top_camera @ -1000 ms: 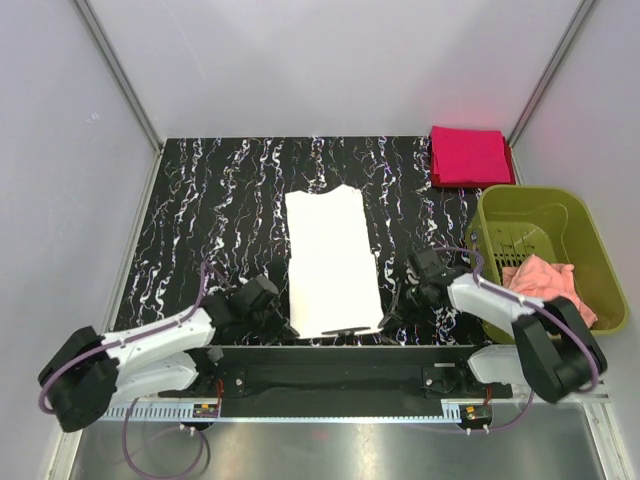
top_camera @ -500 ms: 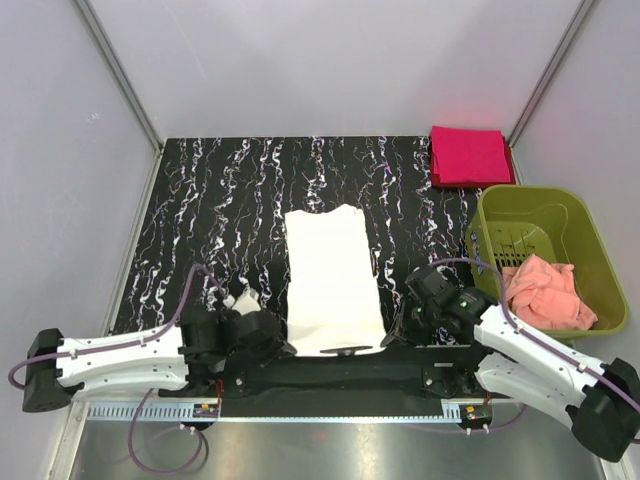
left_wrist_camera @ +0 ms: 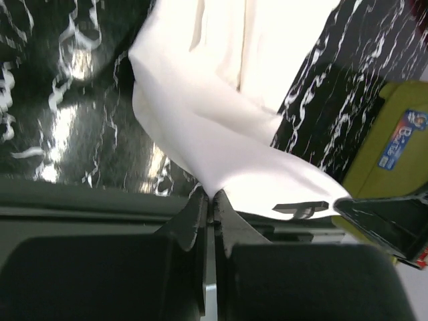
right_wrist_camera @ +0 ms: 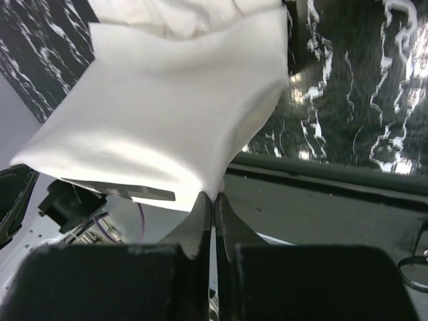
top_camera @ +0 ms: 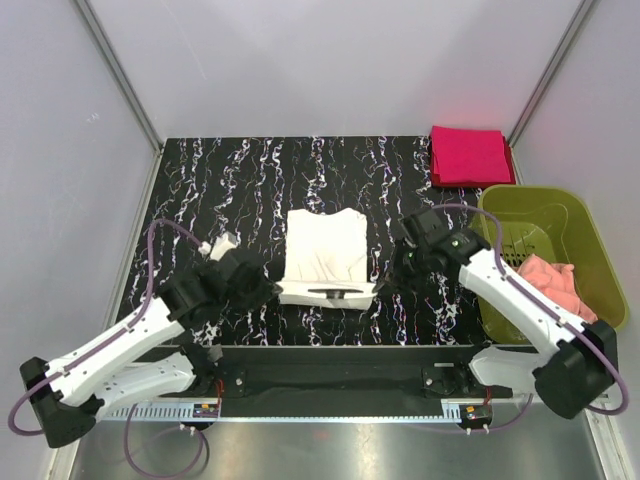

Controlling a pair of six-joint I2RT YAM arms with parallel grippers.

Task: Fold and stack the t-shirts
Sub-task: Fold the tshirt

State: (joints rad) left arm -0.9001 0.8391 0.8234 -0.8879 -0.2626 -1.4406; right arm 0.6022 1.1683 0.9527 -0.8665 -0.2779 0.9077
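On the left, the left gripper (top_camera: 271, 291) sits at the near-left corner of the large cream-white cloth t-shirt (top_camera: 322, 250), well above the black tabletop with white marble veining (top_camera: 200, 190). In the left wrist view the left gripper (left_wrist_camera: 209, 198) has its fingers pressed together on that corner. The cream-white cloth t-shirt (left_wrist_camera: 221, 100) rises from the pinch in a smooth fold and runs away across the tabletop (left_wrist_camera: 60, 120).

The t-shirt lies in the middle of the tabletop between the two arms. Its far part is flat, and its near edge is held up and doubled back toward the far side. A thin strip of black print (top_camera: 336, 291) shows along the raised near edge.

The right gripper (top_camera: 387, 281) is at the near-right corner of the same t-shirt. In the right wrist view the right gripper (right_wrist_camera: 212, 198) is clamped on the cloth corner with no gap between its fingers. The cream-white cloth t-shirt (right_wrist_camera: 167, 120) hangs from it as a taut sheet.

Further right, the plain magenta-red t-shirt (top_camera: 470, 155) lies folded square in the far-right corner of the tabletop, well apart from both grippers. Nearer than it, an olive-green plastic basket (top_camera: 585, 235) stands at the right edge. A crumpled salmon-pink cloth (top_camera: 550, 285) lies inside the basket.
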